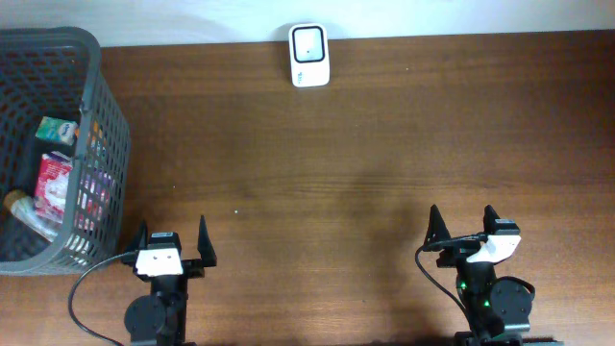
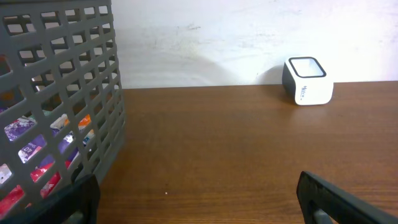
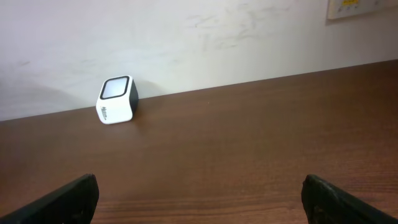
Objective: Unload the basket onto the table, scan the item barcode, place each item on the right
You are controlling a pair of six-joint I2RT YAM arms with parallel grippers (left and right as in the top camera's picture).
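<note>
Overhead, left gripper (image 1: 173, 232) and right gripper (image 1: 462, 217) sit low, jaws wide, pointing forward.

1. A dark brown wooden bench (image 1: 336, 163) fills the overhead view, its grain running side to side.
2. Behind its far edge rises a pale, off-white wall (image 3: 186, 43) marked with faint scuffs and scratches.
3. A small beige plate (image 3: 352, 7) sits on the wall at the upper right of the right wrist view, cut off by the frame's edge.
4. Soft, even light gives the bench a dull sheen, and dim shadows lie low on the wall.
</note>
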